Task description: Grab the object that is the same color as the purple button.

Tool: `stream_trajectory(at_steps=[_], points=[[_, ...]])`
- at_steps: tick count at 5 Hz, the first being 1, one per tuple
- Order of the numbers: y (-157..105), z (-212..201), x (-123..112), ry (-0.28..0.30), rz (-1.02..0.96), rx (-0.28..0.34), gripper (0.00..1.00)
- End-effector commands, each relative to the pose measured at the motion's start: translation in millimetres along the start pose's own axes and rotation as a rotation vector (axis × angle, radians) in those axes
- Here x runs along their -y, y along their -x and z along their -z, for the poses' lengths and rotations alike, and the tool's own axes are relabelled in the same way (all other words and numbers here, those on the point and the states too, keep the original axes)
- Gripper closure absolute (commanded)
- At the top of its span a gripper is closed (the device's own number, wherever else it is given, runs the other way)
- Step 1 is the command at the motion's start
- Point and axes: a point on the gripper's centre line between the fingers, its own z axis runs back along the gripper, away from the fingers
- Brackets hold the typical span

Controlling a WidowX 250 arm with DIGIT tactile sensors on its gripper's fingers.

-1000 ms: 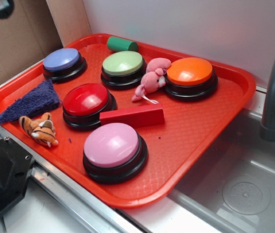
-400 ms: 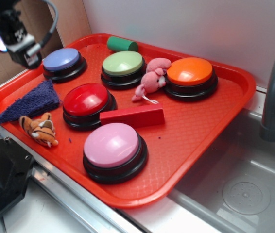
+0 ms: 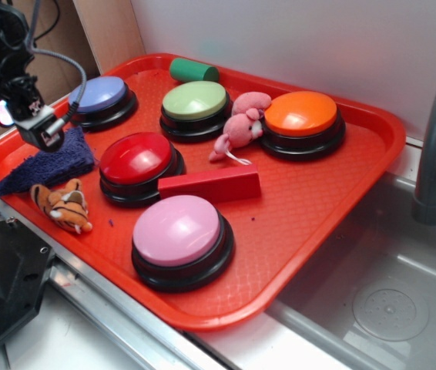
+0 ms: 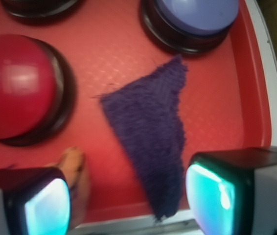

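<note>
Purple fuzzy wedge [image 3: 47, 163] [image 4: 154, 138] lies flat on the red tray [image 3: 310, 200], just beside the purple button [image 3: 100, 99] [image 4: 193, 19] and near the red button [image 3: 137, 163], with the tool [image 3: 45, 137] [image 4: 128, 196] hovering above it, released, fingers spread either side, nothing gripped.

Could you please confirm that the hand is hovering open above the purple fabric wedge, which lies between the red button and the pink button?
Not quite. The purple fabric wedge lies between the red button and the purple button, not the pink one, as the wrist view shows. The hand does hover open above it.
</note>
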Motion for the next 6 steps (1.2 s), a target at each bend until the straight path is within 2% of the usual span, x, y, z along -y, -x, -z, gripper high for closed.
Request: stream_trajectory(at_steps=[1,2,3,4,6], points=[[-6,39,-23,-0.046,-0.018,0.012,0.00],[-8,57,-19,-0.021,-0.006,-0.008,0.00],[-7,66,-14,-0.021,-0.001,-0.022,0.05],[-6,68,-13,-0.026,-0.024,-0.023,1.00],[-4,63,-15,-0.039,-0.049,-0.024,1.00]])
